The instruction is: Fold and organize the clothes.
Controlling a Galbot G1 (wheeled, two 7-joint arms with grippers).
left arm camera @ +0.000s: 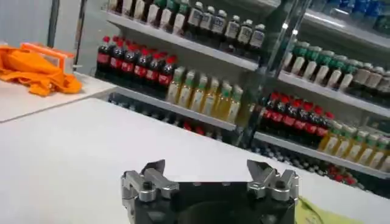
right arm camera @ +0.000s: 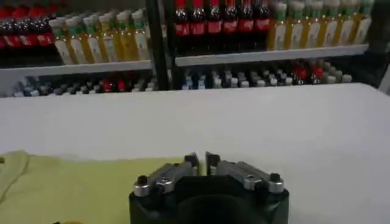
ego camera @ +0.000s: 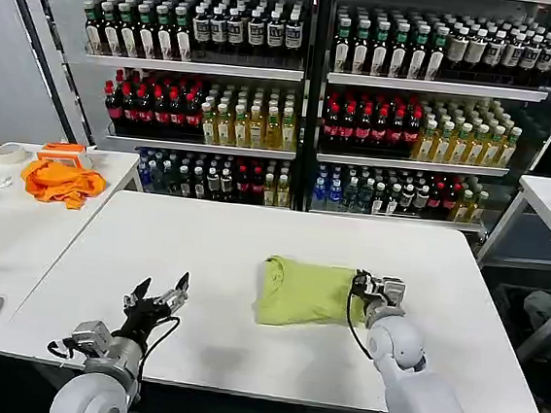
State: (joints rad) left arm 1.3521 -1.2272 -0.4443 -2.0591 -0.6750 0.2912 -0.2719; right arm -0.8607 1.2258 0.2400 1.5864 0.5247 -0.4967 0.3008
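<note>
From my remote station: the white worktop (ego camera: 242, 350) carries the folded lime T-shirt (ego camera: 304, 292) at center-right. My right claw (ego camera: 373, 285), clenched with nothing held, sits at the shirt's right edge; my left claw (ego camera: 158, 296) hovers released, near left.

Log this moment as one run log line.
shirt: lime T-shirt folded, on white table | right pincer: nearly shut, at shirt's right edge | left pincer: open, over bare table, left of shirt
</note>
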